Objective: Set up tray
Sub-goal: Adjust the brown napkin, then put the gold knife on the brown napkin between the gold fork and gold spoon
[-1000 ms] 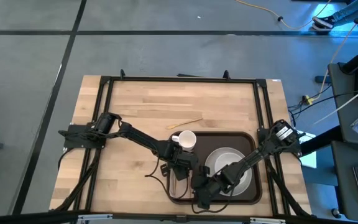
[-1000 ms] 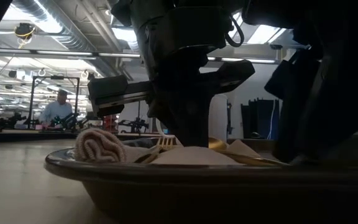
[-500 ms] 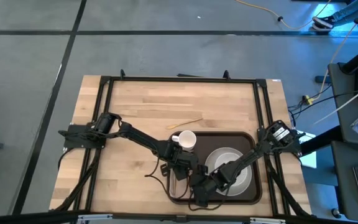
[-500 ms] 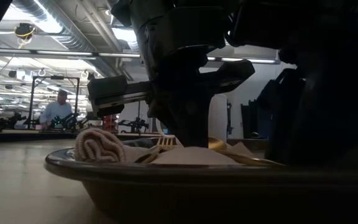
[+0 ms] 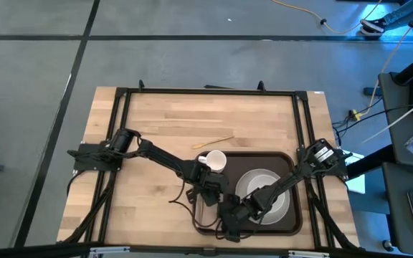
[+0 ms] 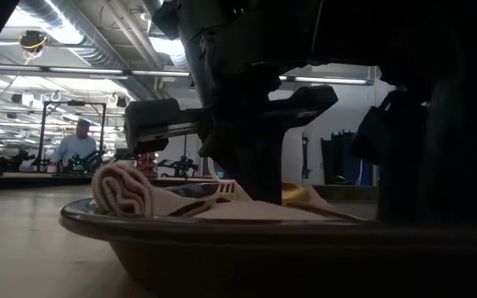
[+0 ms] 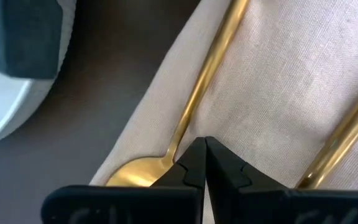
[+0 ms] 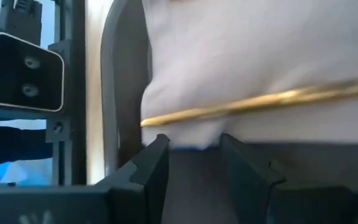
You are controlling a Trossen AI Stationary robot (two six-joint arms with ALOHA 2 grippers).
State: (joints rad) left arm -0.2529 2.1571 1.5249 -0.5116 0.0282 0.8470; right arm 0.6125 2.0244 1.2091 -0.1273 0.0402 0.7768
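Left gripper: fingers pressing together, tips sitting on the napkin right beside a gold spoon; whether they are pinching cloth cannot be told.
Right gripper: fingers standing partly apart, holding nothing, just short of the napkin's edge, where a gold utensil is lying.
Napkin: lying along the tray's left end, one end curling up.
Tray: sitting at the table's near right.
Plate: lying inside the tray, right of the napkin.
Cup: standing at the tray's far left corner.
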